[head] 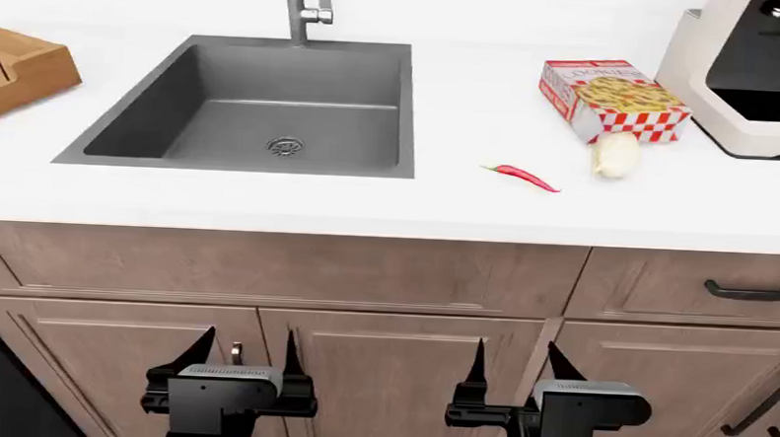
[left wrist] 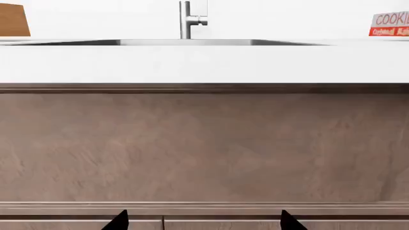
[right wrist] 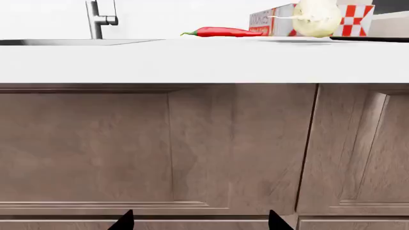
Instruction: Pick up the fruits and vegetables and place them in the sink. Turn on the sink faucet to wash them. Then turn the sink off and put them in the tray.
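Observation:
A slim red chili pepper (head: 524,176) (right wrist: 221,32) lies on the white counter right of the sink (head: 257,102). Just beyond it rests a pale cream root vegetable (head: 613,155) (right wrist: 316,18). The dark grey sink holds only its round drain. Its steel faucet (head: 307,8) (left wrist: 189,20) (right wrist: 99,19) stands at the basin's back edge. A wooden tray (head: 15,69) (left wrist: 14,20) sits at the counter's far left. My left gripper (head: 242,355) (left wrist: 201,221) and right gripper (head: 518,367) (right wrist: 199,221) hang open and empty below the counter, in front of the cabinet doors.
A red-and-white checkered food box (head: 610,98) (right wrist: 281,21) lies behind the root vegetable. A white appliance (head: 752,71) stands at the far right. Wood cabinet doors and drawers with dark handles (head: 750,291) face the grippers.

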{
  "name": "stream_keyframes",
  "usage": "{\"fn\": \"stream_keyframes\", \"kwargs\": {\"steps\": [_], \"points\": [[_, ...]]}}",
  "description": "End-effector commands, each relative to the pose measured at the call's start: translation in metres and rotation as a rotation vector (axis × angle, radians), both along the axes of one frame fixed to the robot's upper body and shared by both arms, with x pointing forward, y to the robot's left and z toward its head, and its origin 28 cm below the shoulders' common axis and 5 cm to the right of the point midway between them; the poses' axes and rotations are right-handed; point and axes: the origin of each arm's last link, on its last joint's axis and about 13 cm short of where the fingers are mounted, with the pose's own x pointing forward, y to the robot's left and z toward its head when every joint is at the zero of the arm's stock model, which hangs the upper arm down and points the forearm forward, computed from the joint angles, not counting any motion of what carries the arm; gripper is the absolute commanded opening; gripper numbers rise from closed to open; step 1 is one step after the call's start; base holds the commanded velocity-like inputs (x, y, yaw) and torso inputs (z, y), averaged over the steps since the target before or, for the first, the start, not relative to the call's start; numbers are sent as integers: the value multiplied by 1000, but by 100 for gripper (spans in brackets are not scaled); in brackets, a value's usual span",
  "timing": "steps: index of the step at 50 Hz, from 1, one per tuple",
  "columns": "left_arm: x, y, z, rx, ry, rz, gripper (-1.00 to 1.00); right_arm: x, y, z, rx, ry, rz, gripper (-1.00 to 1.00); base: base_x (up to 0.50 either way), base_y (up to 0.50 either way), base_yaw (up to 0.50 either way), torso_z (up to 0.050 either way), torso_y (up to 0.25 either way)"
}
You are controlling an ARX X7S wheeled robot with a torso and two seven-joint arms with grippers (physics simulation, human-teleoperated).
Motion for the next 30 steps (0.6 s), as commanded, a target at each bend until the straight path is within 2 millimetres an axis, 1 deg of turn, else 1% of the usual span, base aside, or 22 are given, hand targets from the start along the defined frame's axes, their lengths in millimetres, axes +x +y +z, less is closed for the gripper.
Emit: {"fn": "stream_keyframes", "kwargs": {"steps": [1, 4, 9, 14, 18, 21, 27, 30], "points": [[-1, -1, 1, 7, -10, -5, 100, -1, 1, 0, -9, 1, -5, 100, 0, 0, 0, 0, 0], [-3, -2, 9, 7, -44, -5, 100, -5, 1, 1, -7, 2, -26, 100, 0, 0, 0, 0, 0], [-4, -1, 17, -23, -71, 9, 100, -8, 2, 4, -5, -8, -35, 100, 0, 0, 0, 0, 0], [-2, -1, 19, -43, -72, 3, 100, -9, 1, 6, -2, -19, -41, 100, 0, 0, 0, 47, 39], [-2, 0, 25, -44, -89, 0, 100, -9, 0, 10, -14, -25, -46, 100, 0, 0, 0, 50, 50], [-3, 1, 33, -40, -105, 2, 100, -11, -2, 17, -3, -35, -51, 100, 0, 0, 0, 50, 49], [-2, 4, 55, -15, -163, 2, 100, -14, -6, 34, -13, -72, -58, 100, 0, -463, 0, 50, 49], [-2, 5, 62, 1, -181, -6, 100, -17, -7, 42, -26, -89, -55, 100, 0, -500, 0, 50, 48]]}}
